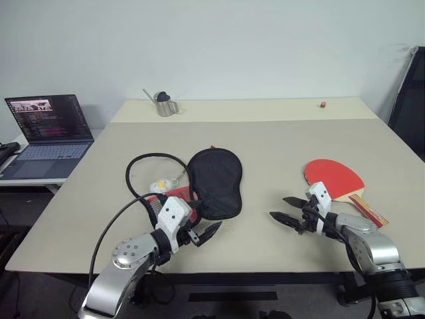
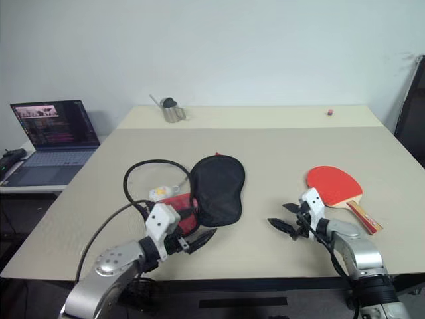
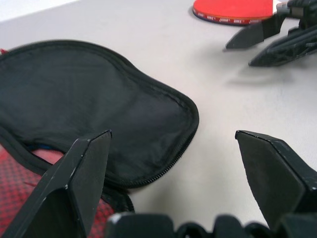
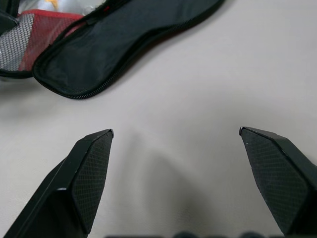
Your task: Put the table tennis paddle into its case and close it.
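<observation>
The table tennis paddle [image 1: 334,178] lies red face up at the right of the table, its striped handle toward the near right edge. The case [image 1: 214,181] lies unzipped in the middle, black flap spread flat, red mesh inside showing at its near left [image 1: 178,196]. My left gripper [image 1: 201,232] hovers open just in front of the case's near edge [image 3: 89,104], holding nothing. My right gripper [image 1: 280,208] stands open and empty over bare table, left of the paddle, pointing toward the case [image 4: 114,44].
The looped black rim of the case's open left half has a small yellow-white object [image 1: 159,186] inside it. A metal pitcher [image 1: 164,104] and a small red item [image 1: 323,104] sit at the far edge. A laptop [image 1: 50,133] stands on a side desk, left.
</observation>
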`<action>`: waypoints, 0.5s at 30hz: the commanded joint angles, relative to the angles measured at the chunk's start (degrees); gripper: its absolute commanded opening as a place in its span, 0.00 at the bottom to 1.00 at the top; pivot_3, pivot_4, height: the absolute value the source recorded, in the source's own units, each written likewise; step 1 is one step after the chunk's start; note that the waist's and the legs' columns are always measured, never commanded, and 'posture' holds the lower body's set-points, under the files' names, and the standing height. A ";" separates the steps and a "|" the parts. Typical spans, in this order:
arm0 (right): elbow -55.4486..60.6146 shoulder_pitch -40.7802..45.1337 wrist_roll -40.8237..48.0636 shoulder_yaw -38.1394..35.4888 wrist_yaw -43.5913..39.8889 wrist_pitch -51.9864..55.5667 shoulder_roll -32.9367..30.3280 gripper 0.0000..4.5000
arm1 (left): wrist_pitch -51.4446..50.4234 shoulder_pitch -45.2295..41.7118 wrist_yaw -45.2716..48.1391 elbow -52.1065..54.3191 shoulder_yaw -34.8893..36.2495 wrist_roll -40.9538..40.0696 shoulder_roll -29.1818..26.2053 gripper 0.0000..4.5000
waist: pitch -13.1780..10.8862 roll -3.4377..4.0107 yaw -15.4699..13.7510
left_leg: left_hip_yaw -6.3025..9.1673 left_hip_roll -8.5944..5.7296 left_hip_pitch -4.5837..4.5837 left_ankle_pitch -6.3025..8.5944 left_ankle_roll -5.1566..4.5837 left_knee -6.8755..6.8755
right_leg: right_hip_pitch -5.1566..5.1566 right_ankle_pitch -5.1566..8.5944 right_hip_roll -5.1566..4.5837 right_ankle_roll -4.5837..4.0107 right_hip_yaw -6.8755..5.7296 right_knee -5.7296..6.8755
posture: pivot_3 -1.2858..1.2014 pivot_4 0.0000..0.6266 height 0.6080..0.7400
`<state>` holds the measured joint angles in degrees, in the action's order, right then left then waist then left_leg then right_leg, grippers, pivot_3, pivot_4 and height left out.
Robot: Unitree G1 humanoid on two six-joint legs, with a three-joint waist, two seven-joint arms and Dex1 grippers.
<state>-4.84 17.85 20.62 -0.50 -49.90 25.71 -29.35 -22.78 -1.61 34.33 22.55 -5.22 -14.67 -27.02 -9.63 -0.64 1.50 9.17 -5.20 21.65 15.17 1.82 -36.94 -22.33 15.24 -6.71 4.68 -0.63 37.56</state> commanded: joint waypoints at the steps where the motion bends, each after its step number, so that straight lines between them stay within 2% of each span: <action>1: 2.52 -0.70 0.33 -0.43 -0.55 0.61 -1.43 0.99 | 2.63 -1.99 0.15 -1.08 -0.52 0.93 0.64 0.97 | 0.00 0.00 -0.06 | 0.00 0.00 0.00 0.00 0.00 0.00 | 0.00 0.00 0.00 0.00 0.00 0.00 | 0.52 0.24 1.00; 10: 8.52 -0.58 3.69 -3.24 1.36 5.06 -1.95 0.99 | 6.04 -3.52 1.95 -5.33 -0.20 0.74 1.59 0.97 | 0.00 0.00 -0.19 | 0.00 -0.01 0.01 0.01 -0.01 0.00 | 0.00 0.00 -0.02 0.01 -0.01 -0.01 | 0.52 0.24 1.00; 15: 9.81 0.14 4.61 -1.95 0.56 6.21 -1.77 0.99 | 6.35 -2.97 2.06 -4.57 1.19 -0.31 1.52 0.97 | 0.00 0.00 -0.22 | 0.02 -0.01 0.02 0.01 -0.02 0.00 | 0.00 0.00 -0.02 0.01 -0.02 -0.01 | 0.52 0.24 1.00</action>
<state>2.53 16.89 24.00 -2.07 -48.71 31.81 -30.83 -17.69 -4.58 35.95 15.98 -5.52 -13.98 -25.37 -9.63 -0.64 1.28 9.19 -5.21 21.67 15.19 1.80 -36.94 -22.33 15.24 -6.73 4.69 -0.66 37.55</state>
